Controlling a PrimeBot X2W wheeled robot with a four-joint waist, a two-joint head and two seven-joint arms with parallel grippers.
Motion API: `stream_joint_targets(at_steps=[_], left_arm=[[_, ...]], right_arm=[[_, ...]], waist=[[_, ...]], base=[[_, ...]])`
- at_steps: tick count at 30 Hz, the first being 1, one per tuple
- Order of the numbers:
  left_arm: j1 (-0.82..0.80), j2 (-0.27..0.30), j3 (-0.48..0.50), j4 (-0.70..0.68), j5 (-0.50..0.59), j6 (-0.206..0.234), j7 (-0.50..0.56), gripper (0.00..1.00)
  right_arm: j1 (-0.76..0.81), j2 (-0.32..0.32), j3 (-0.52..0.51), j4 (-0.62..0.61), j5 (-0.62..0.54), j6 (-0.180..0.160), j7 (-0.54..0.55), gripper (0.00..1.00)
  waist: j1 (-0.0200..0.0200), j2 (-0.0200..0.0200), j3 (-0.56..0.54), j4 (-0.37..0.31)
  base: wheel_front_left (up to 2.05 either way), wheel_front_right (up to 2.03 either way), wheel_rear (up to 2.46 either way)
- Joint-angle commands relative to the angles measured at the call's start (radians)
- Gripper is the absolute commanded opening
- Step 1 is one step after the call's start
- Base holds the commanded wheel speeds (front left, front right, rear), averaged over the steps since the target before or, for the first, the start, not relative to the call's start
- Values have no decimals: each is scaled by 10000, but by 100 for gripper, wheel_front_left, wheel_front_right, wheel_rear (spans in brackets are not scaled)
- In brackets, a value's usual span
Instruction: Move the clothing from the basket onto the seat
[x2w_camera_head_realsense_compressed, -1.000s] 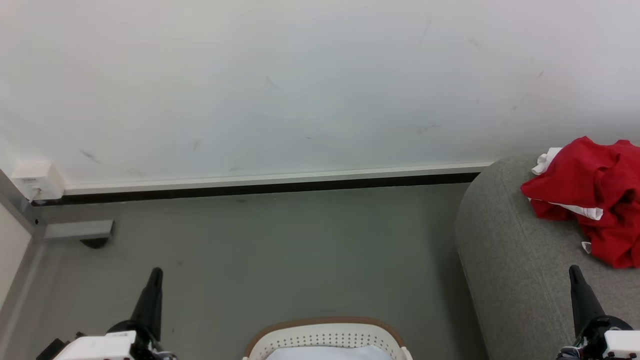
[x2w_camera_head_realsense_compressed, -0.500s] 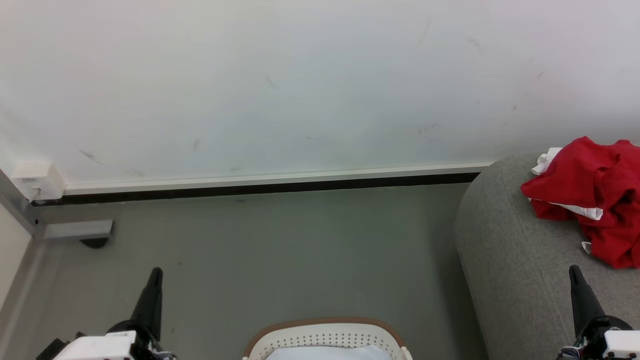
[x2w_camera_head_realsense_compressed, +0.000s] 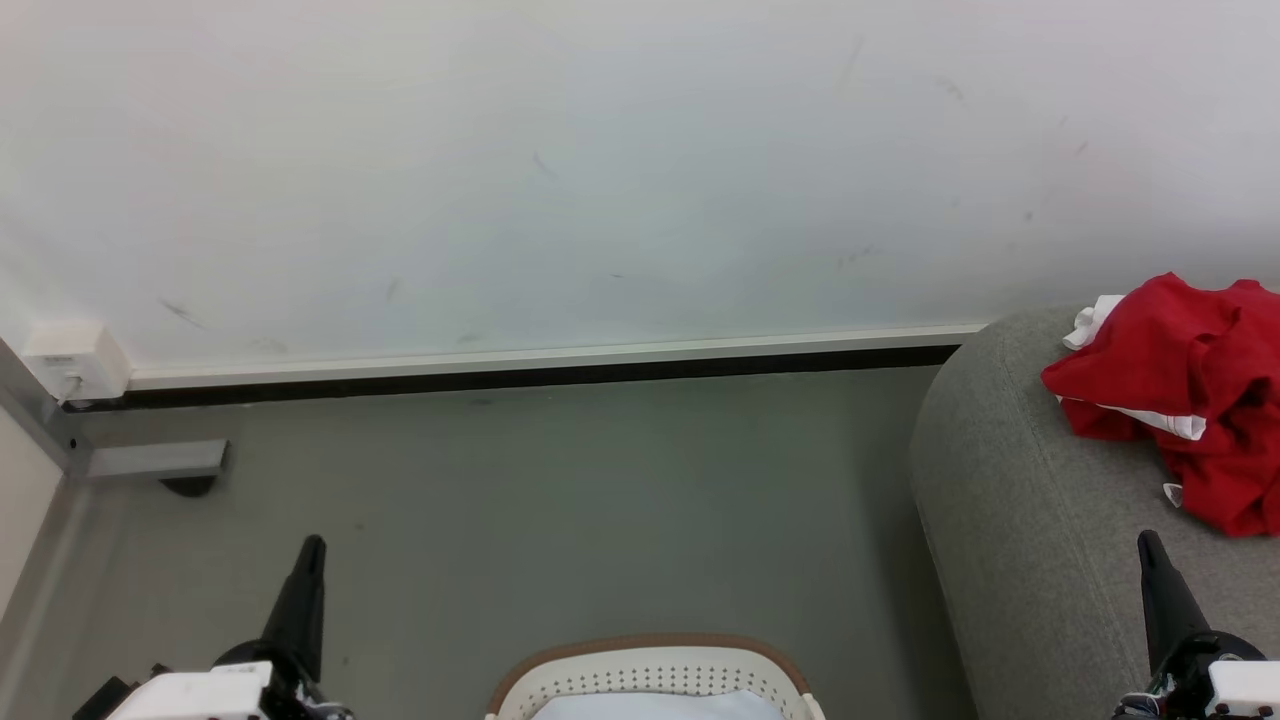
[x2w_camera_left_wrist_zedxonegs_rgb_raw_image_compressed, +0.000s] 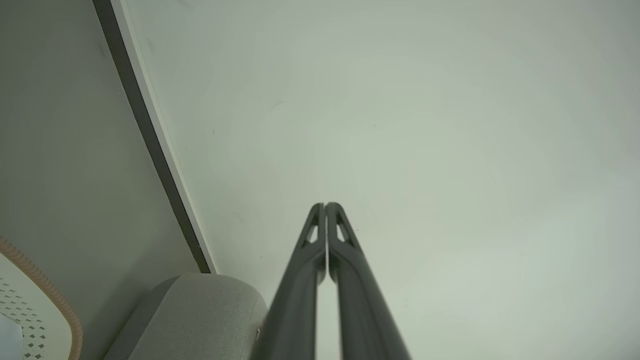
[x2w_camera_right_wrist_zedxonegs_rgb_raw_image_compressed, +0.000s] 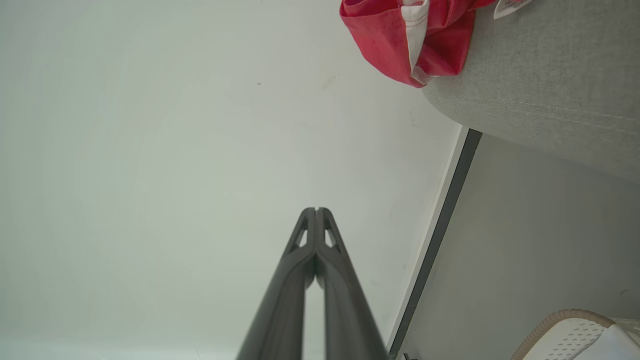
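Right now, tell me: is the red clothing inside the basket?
No, the clothing lies on the seat, apart from the basket.

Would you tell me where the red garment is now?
In the head view, the red garment lies crumpled at the right on the grey sofa seat, away from the basket.

White scuffed wall (x2w_camera_head_realsense_compressed: 600, 150) meets grey floor (x2w_camera_head_realsense_compressed: 550, 500) along a dark skirting (x2w_camera_head_realsense_compressed: 500, 378)

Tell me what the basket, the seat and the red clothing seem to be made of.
The basket: likely moulded white plastic, smooth and matte, with rows of small punched holes; its tan rim's material is unclear. The seat: light grey woven upholstery fabric, matte, with visible weave and a stitched seam. The clothing: soft red fabric with white bands, crumpled into loose folds.
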Motion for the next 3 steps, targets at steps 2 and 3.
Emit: stream_joint_targets(at_steps=[2,3], left_arm=[[-95,19,22,3,-137,-67,34,0],[-95,19,22,3,-137,-67,34,0]], right_arm=[[-128,16,-49,30,-70,-24,11,0],[-128,15,-50,30,-71,-24,11,0]], waist=[[0,0,0,0],[0,0,0,0]], base=[[0,0,0],[0,0,0]])
